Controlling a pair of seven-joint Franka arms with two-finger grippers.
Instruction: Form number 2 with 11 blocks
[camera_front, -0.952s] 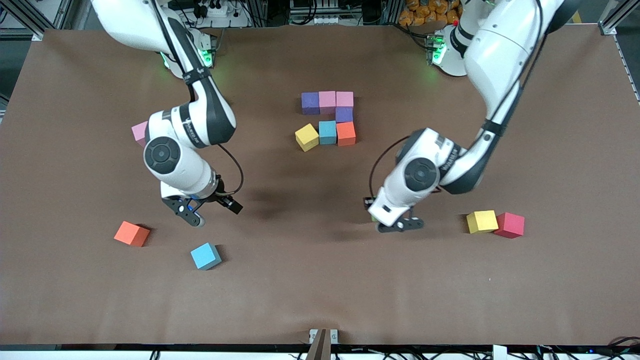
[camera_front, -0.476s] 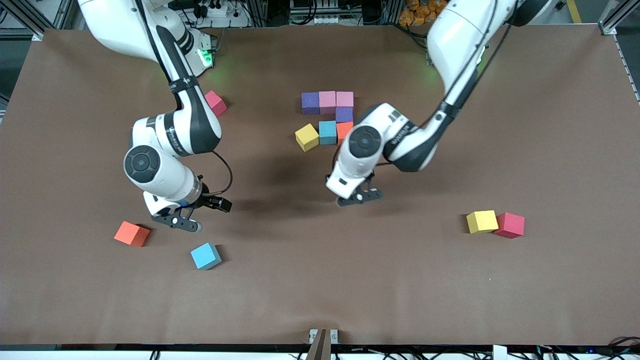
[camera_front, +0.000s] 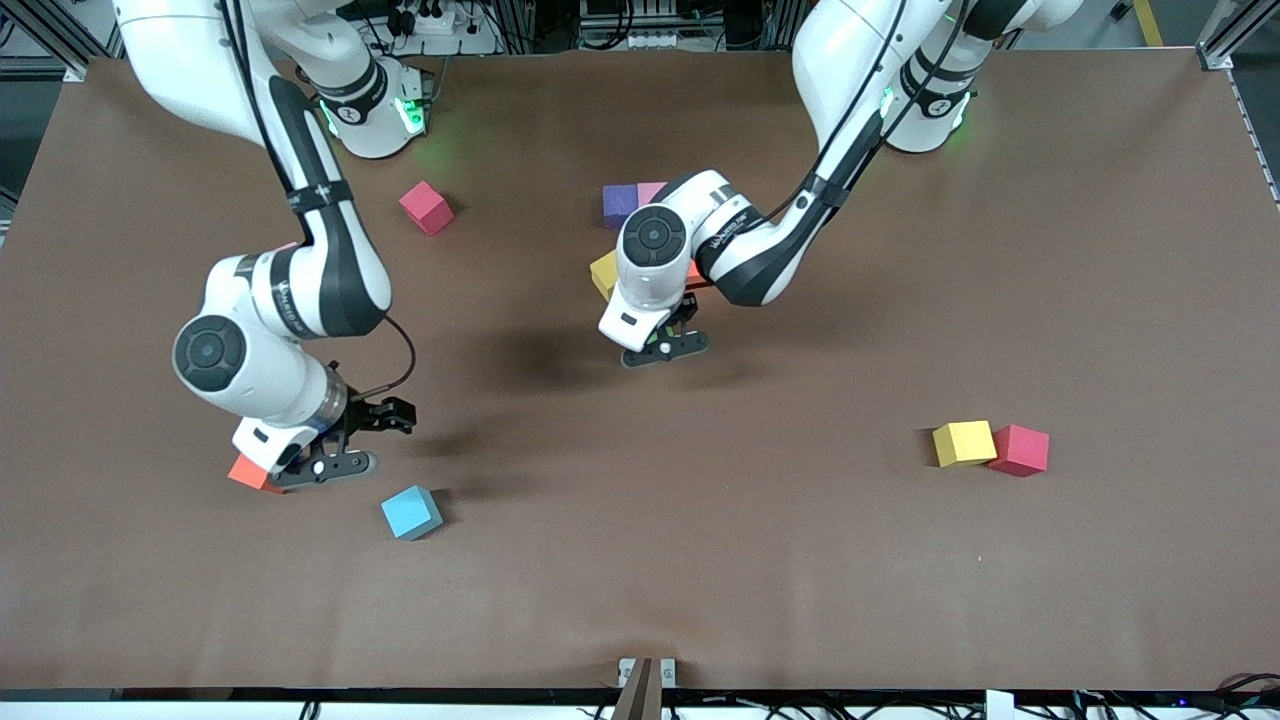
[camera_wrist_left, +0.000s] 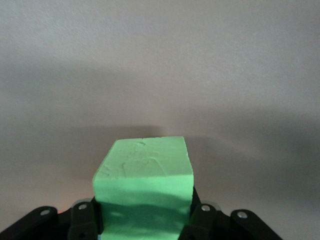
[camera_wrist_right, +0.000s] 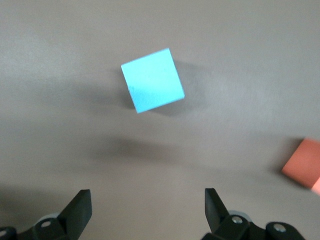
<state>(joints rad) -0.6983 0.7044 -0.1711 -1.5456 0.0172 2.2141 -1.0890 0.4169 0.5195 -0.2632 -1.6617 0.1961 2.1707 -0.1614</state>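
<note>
Now carrying green block in left gripper, jaws clamped; right gripper gaping over sky-blue block; next placing green beneath yellow block.

Lying flat across the whole scene: brown table. Sitting near the right arm's base: crimson-red cube, turned askew. Resting toward the left arm's end: second crimson-red cube, touching a yellow neighbour. Standing at the near edge: small metal bracket.
</note>
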